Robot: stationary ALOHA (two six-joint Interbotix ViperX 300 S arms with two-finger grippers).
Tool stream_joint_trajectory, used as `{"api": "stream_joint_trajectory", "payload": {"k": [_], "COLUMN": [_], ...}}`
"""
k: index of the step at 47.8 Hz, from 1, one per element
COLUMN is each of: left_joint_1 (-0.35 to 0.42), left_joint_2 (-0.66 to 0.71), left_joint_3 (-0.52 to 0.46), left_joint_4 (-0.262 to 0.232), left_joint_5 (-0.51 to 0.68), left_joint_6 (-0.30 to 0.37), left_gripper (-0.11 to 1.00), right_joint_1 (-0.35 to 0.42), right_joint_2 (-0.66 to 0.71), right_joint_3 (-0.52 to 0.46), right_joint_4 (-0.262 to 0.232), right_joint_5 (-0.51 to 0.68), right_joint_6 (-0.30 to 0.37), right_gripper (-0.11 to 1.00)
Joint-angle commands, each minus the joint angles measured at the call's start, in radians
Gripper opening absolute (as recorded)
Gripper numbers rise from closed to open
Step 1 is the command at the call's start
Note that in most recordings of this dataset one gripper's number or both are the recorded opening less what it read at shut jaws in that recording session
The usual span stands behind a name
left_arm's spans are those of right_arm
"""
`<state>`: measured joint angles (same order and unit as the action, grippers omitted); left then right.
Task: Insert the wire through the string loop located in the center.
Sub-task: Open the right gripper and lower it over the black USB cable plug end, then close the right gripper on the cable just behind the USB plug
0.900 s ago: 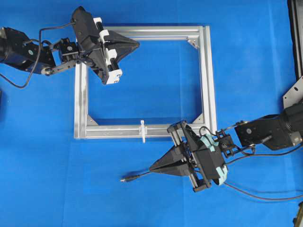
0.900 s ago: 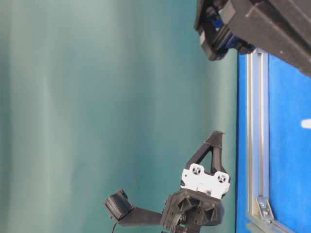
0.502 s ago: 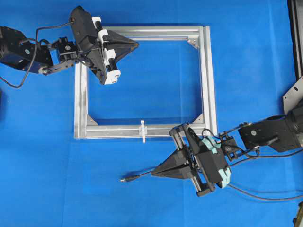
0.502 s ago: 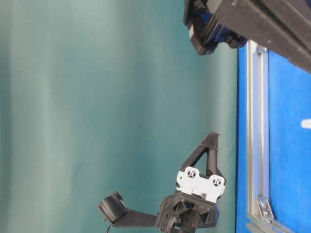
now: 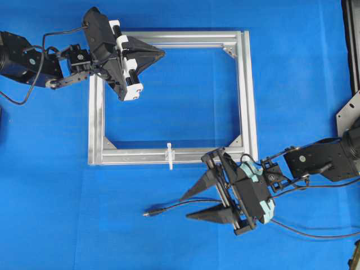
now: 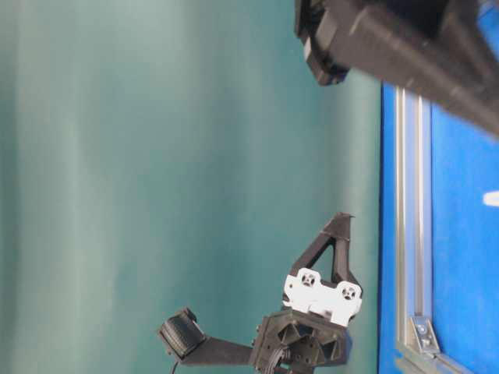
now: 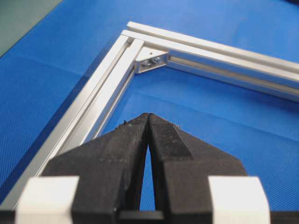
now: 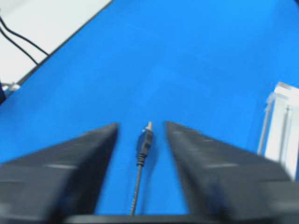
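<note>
The right gripper [image 5: 189, 206], a black pincer on the arm entering from the right, is hovering over the near part of the blue cloth-covered table [image 5: 56, 214] with its two black triangular fingers [image 5: 203, 214] standing apart. Between them is lying the wire [image 5: 185, 204], a long thin dark grey-black flexible cable; its small cylindrical metallic plug tip is pointing left, just beyond the fingertips, and neither finger is touching it. The right wrist view is confirming this: the wire [image 8: 140, 168] is running up the middle of the gap, with blue cloth showing on either side of it.

Just beyond the right gripper, the silver aluminium rectangular frame [image 5: 244, 95] is lying flat on the table. On its near rail, about midway along and left of the right gripper, the string loop [image 5: 169, 155], a tiny white upright tie, is standing; the plug tip is lying nearer than the loop and slightly to its left, apart from it.

At the far left corner of the frame, the left gripper [image 5: 162, 53], a black pincer with white blocks at its base, is hanging with its fingers pressed together on nothing. The left wrist view is showing the left gripper [image 7: 148, 116] closed above the blue cloth inside the frame's corner [image 7: 140, 46].
</note>
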<state>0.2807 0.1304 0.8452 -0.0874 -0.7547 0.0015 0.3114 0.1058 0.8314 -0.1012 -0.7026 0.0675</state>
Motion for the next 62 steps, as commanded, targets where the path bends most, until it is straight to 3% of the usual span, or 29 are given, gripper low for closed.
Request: {"api": "stream_joint_trajectory", "payload": {"k": [1, 4, 6, 11, 20, 32, 45, 62], "left_joint_1": [-0.002, -0.002, -0.002, -0.002, -0.002, -0.002, -0.002, -0.002], "left_joint_2": [-0.028, -0.028, -0.028, -0.028, -0.028, -0.028, -0.028, -0.028], "left_joint_3": [-0.008, -0.008, -0.008, -0.008, -0.009, -0.011, -0.009, -0.006], "left_joint_4": [0.002, 0.002, 0.003, 0.002, 0.002, 0.002, 0.002, 0.002], "left_joint_5": [-0.005, -0.005, -0.005, -0.005, -0.005, -0.005, -0.006, -0.005], "left_joint_6": [0.002, 0.002, 0.002, 0.002, 0.003, 0.003, 0.003, 0.002], "left_gripper": [0.0, 0.0, 0.0, 0.0, 0.0, 0.0, 0.0, 0.0], "right_joint_1": [0.005, 0.005, 0.005, 0.008, 0.025, 0.028, 0.028, 0.021], "right_joint_2": [-0.025, -0.026, -0.025, -0.02, 0.031, 0.169, 0.279, 0.281], "right_joint_3": [-0.017, -0.02, -0.023, -0.028, -0.058, -0.132, -0.179, -0.146], "right_joint_4": [0.012, 0.012, 0.014, 0.015, 0.017, 0.032, 0.1, 0.147], "right_joint_5": [0.0, 0.009, 0.014, 0.018, 0.025, 0.025, 0.025, 0.025], "right_joint_6": [0.003, 0.005, 0.005, 0.006, 0.009, 0.063, 0.067, 0.067], "right_gripper": [0.63, 0.81, 0.86, 0.76, 0.77, 0.77, 0.77, 0.76]}}
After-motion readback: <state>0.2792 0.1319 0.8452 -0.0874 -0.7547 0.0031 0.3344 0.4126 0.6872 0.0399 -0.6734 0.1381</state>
